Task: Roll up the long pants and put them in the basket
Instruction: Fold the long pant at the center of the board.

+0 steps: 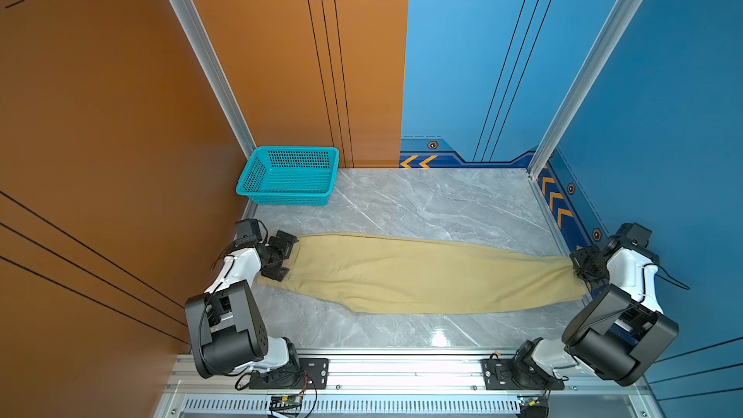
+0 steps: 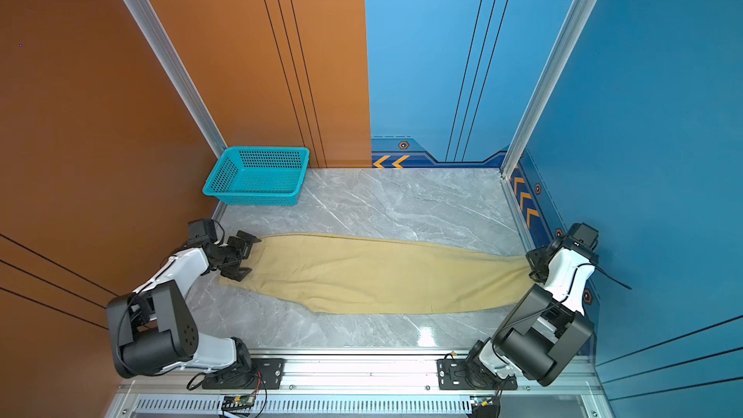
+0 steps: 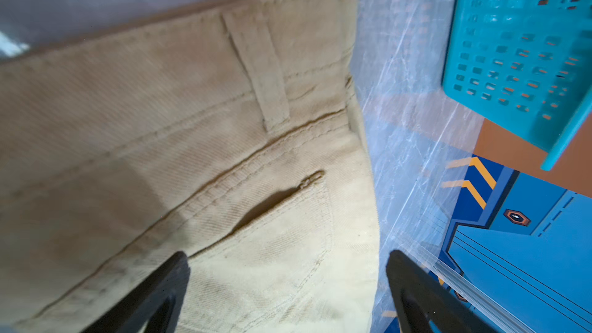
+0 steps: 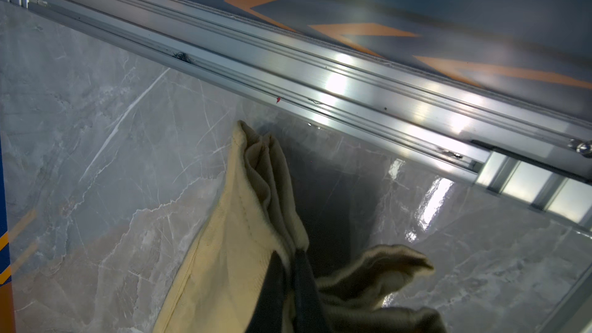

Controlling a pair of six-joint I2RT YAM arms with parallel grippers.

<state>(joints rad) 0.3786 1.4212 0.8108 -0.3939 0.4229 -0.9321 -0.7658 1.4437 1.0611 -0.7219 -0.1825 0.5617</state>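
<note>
Orange wall panels and blue wall panels are enclosing a glossy grey marble table, which is catching glare near the front aluminium rail. The long pants are lying flat across the table, unrolled, with the waistband at the left. A teal basket is sitting in the far left corner. The left gripper is gaping wide over the waistband, holding nothing. The right gripper is pinching the bunched cuffs.
</note>
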